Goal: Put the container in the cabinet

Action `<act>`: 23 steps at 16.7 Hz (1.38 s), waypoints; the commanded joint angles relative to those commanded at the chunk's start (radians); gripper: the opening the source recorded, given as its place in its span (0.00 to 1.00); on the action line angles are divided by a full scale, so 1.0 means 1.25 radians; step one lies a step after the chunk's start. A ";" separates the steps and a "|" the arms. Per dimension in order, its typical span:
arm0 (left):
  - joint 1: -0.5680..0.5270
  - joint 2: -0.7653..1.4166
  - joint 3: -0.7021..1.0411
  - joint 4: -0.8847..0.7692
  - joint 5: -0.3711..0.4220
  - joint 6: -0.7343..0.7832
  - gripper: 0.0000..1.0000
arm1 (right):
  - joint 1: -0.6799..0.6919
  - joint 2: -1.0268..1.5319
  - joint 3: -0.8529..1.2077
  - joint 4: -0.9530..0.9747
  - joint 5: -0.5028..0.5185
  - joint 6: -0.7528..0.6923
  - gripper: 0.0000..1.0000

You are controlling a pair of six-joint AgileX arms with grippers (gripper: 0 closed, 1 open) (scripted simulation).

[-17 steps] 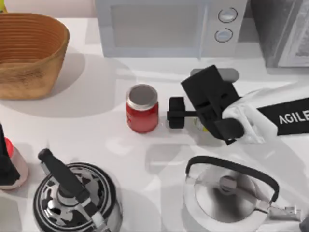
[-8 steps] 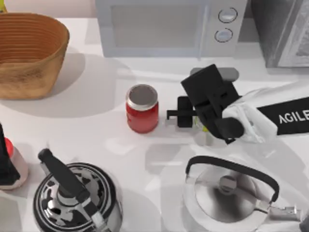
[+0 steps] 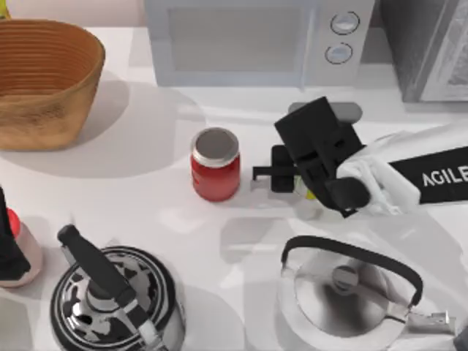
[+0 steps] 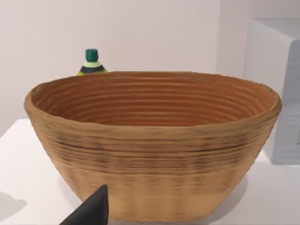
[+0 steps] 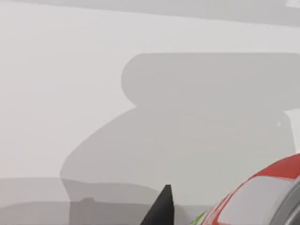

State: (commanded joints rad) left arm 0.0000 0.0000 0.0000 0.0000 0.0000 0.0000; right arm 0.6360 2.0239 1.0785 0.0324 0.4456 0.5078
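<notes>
The container (image 5: 262, 197), a red can with white lettering and a silver top, shows close up in the right wrist view. From above, a yellow sliver of the container (image 3: 310, 194) peeks out under my right arm. My right gripper (image 3: 292, 179) is at mid-table, in front of the microwave and right of a red jar, shut on the container. One dark fingertip (image 5: 161, 206) shows beside the can. The cabinet (image 3: 431, 51), grey and speckled, stands at the back right corner. My left arm is parked at the table's left edge, with one fingertip (image 4: 93, 211) in view.
A red jar with a grey lid (image 3: 216, 164) stands just left of the gripper. A white microwave (image 3: 248, 44) is behind, and a wicker basket (image 3: 44, 80) at the back left. A patterned kettle (image 3: 117, 300) and a silver kettle (image 3: 344, 292) are in front.
The right gripper's visible finger has slid right along its rail, closing in on the container. The arm has barely shifted. The jar and kettles have not moved.
</notes>
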 joint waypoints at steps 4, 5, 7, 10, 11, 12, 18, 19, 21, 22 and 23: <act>0.000 0.000 0.000 0.000 0.000 0.000 1.00 | 0.000 0.000 0.000 0.000 0.000 0.000 0.00; 0.000 0.000 0.000 0.000 0.000 0.000 1.00 | 0.000 0.000 0.000 0.000 0.000 0.000 0.00; 0.000 0.000 0.000 0.000 0.000 0.000 1.00 | 0.002 -0.001 0.000 0.000 0.000 0.001 0.00; 0.000 0.000 0.000 0.000 0.000 0.000 1.00 | -0.011 -0.020 0.016 -0.029 0.011 0.008 0.00; 0.000 0.000 0.000 0.000 0.000 0.000 1.00 | -0.019 -0.038 0.030 -0.053 0.017 0.014 0.00; 0.000 0.000 0.000 0.000 0.000 0.000 1.00 | -0.027 -0.058 0.047 -0.081 0.024 0.022 0.00; 0.000 0.000 0.000 0.000 0.000 0.000 1.00 | -0.035 -0.151 0.163 -0.282 0.034 0.040 0.00; 0.000 0.000 0.000 0.000 0.000 0.000 1.00 | -0.028 -0.162 0.182 -0.319 0.028 0.033 0.00; 0.000 0.000 0.000 0.000 0.000 0.000 1.00 | -0.013 -0.179 0.218 -0.385 0.015 0.017 0.00; 0.000 0.000 0.000 0.000 0.000 0.000 1.00 | -0.007 -0.184 0.234 -0.410 0.008 0.010 0.00; 0.000 0.000 0.000 0.000 0.000 0.000 1.00 | -0.002 -0.187 0.248 -0.428 0.003 0.005 0.00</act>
State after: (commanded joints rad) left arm 0.0000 0.0000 0.0000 0.0000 0.0000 0.0000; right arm 0.6331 1.7904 1.3889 -0.5029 0.4496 0.5135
